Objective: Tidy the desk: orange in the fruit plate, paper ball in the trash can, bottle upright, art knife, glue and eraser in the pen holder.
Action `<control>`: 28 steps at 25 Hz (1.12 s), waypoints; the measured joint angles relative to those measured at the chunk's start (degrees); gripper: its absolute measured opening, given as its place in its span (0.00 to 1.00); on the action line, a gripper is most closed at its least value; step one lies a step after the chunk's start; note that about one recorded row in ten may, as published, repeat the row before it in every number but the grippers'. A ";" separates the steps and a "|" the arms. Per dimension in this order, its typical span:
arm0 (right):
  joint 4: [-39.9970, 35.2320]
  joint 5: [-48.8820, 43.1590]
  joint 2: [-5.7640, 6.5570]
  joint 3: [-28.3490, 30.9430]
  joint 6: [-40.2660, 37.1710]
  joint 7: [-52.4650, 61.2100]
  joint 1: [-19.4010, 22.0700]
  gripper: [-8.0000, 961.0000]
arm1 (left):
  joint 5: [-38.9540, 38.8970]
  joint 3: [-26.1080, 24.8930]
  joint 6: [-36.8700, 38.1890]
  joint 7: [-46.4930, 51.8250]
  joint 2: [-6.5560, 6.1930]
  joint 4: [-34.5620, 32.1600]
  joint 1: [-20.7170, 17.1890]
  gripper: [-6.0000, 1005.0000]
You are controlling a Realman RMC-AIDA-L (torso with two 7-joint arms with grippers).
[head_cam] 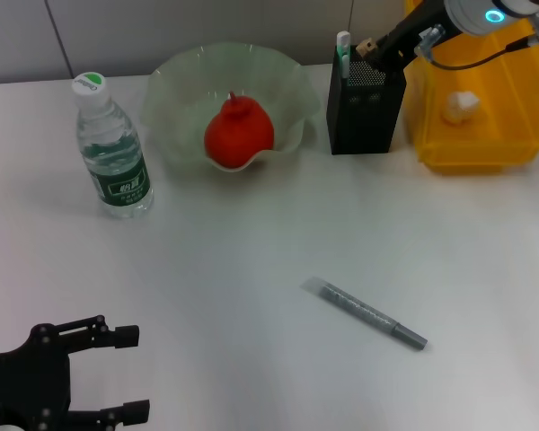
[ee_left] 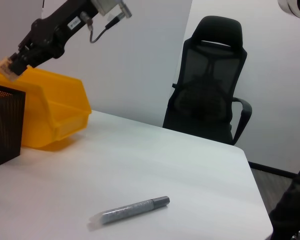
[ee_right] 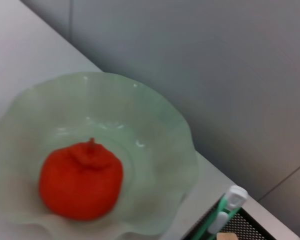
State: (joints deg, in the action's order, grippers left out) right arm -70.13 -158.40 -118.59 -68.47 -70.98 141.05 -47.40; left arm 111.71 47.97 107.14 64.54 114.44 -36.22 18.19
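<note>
I have the right gripper (head_cam: 370, 45) pinched shut on the eraser (head_cam: 366, 44), light and rubbery, above the pen holder (head_cam: 366, 108); the left gripper (head_cam: 117, 373) sits parked, open.

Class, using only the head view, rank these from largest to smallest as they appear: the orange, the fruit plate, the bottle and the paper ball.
1. fruit plate
2. bottle
3. orange
4. paper ball

The paper ball sits farther back, inside the trash can.

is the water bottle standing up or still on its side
Upright. The bottle stands on its base on the desk, cap on top, beside the fruit plate.
</note>
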 joint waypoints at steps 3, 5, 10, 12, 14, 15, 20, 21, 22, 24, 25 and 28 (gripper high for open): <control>3.20 -0.07 0.29 0.02 2.79 -0.46 -0.31 0.14 | -0.01 -0.03 0.00 0.04 0.00 0.27 0.00 0.83; 3.92 -0.09 0.33 0.02 3.75 -0.69 -0.31 0.14 | -0.04 -0.05 -0.01 0.06 0.00 0.40 0.00 0.83; 6.56 -0.16 0.39 0.08 8.10 -1.43 0.08 0.17 | -0.37 -0.08 -0.01 0.25 0.00 0.58 0.03 0.83; 7.59 -0.16 0.53 0.19 9.55 -1.55 0.10 0.18 | -0.42 -0.12 -0.01 0.54 0.01 0.58 0.15 0.83; 8.49 -0.16 0.63 0.29 10.56 -1.57 0.15 0.19 | -0.44 -0.17 0.00 0.78 0.10 0.58 0.28 0.83; 8.79 -0.16 0.64 0.31 10.88 -1.61 0.17 0.20 | -0.44 -0.18 0.00 0.84 0.16 0.58 0.36 0.83; 8.73 -0.16 0.72 0.45 10.91 -1.65 0.20 0.23 | -0.45 -0.65 0.06 0.90 0.24 0.56 0.51 0.83; 8.03 -0.16 0.73 0.50 10.20 -1.65 0.22 0.24 | -0.45 -0.87 0.06 0.91 0.25 0.54 0.53 0.83; 8.03 -0.16 0.73 0.50 10.20 -1.65 0.22 0.24 | -0.45 -0.87 0.06 0.91 0.25 0.54 0.53 0.83; 5.02 -0.17 0.47 0.53 6.61 -1.14 0.46 0.26 | -0.39 -0.89 0.01 0.92 0.32 0.53 0.63 0.83; 5.02 -0.17 0.47 0.53 6.61 -1.14 0.46 0.30 | -0.39 -0.89 0.01 0.92 0.32 0.53 0.63 0.83; 0.03 -0.16 -0.14 0.27 -1.26 -0.19 0.63 0.45 | -0.34 -0.88 0.00 0.94 0.34 0.51 0.67 0.83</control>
State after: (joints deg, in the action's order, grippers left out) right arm -70.10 -158.56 -118.73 -68.19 -72.25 140.86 -46.78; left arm 111.37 47.09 107.14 65.48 114.78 -35.70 18.86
